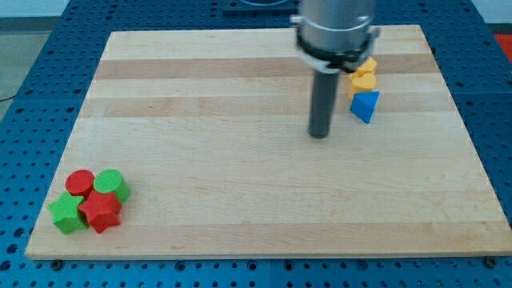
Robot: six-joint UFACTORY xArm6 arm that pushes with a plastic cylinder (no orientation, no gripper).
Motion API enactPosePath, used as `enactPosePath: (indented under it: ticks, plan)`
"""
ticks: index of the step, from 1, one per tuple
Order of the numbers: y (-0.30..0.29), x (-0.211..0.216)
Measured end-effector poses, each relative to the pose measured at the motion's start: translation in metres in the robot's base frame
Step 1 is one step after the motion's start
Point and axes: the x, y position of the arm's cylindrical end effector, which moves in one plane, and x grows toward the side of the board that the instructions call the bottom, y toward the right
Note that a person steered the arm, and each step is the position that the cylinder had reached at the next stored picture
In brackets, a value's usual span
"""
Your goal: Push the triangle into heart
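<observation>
A blue triangle block [365,106] lies near the view's upper right of the wooden board. Right above it sit two yellow blocks: one [363,82] touching the triangle and another [368,66] partly hidden behind the arm; which is the heart I cannot tell. My tip [320,134] rests on the board to the left of the blue triangle, a short gap apart from it.
At the view's lower left is a cluster: a red round block [79,182], a green round block [111,184], a green star [66,214] and a red star [100,210]. The wooden board [240,184] lies on a blue perforated table.
</observation>
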Motion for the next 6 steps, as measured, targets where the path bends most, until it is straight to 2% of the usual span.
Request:
enactPosePath:
  ticks: [1, 2, 6]
  plan:
    - [0.042, -0.002]
    - [0.056, -0.002]
    - [0.058, -0.052]
